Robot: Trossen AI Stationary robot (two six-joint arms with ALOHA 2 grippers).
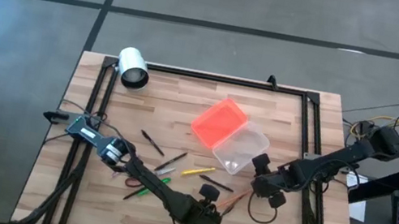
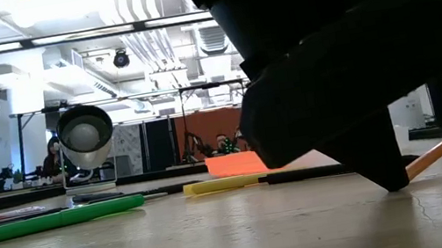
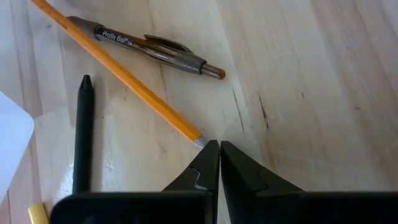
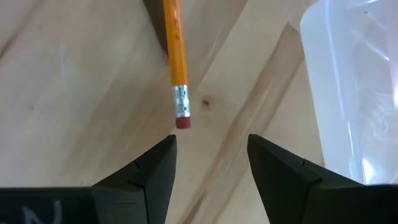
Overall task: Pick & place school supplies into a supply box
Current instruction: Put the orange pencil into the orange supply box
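Down near the table's front edge, the left gripper (image 3: 219,163) is sitting with fingers pressed together, empty, at the tip of an orange pencil (image 3: 118,73). Opposite, the right gripper (image 4: 211,163) is hovering partly open over the pencil's eraser end, just beside the clear supply box (image 1: 241,149), whose orange lid (image 1: 219,120) is lying alongside.

The high view looks straight down on the whole table (image 1: 183,109) from well above, floor showing around it. The low view sits at table-top height, facing level across the boards into the room, with the left arm's dark bulk very near the lens. Each wrist view looks down closely at the wood past its own fingers. The orange pencil (image 3: 118,74) shows in both wrist views and also in the low view.
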